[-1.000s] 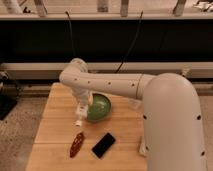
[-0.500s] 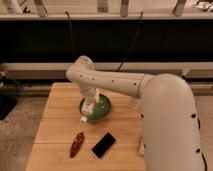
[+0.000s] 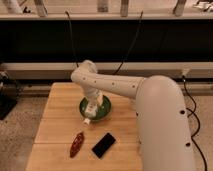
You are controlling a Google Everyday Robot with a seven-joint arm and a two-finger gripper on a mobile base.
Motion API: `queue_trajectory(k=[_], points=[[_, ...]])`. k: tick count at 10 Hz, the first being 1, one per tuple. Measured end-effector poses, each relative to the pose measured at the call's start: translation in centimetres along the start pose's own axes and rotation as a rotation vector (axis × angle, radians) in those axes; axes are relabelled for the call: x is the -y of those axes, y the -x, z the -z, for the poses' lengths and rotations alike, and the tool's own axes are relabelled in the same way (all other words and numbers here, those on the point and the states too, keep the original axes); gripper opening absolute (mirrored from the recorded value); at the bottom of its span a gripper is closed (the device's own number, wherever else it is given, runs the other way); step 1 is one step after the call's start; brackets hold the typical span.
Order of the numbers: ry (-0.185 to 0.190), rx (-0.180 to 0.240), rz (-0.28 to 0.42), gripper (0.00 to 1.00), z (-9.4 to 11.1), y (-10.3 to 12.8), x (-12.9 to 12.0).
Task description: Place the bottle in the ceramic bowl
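Wooden table [image 3: 60, 100], dark wall behind. Gripper [image 3: 90, 107] sits over the near-left rim of the ceramic bowl [image 3: 103, 112], open. Gripper's long axis runs near-vertical, lower end poking just past the rim toward the camera. Bowl centre lies right of the gripper.

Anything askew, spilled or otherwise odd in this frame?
Nothing spilled or damaged. The gripper hangs tilted across the near rim of the green ceramic bowl, white end poking out over the table. The reddish-brown object and black phone-like rectangle lie flat nearer the camera.
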Motion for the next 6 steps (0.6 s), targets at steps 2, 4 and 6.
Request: queue_trajectory(k=[2,4,6], points=[[-0.007,-0.005,-0.005,0.80,0.3,-0.2,0.0],[-0.019,-0.030,0.002,0.80,1.2,-0.3,0.2],[-0.021,-0.027,-0.001,0.80,1.5,-0.4,0.3]])
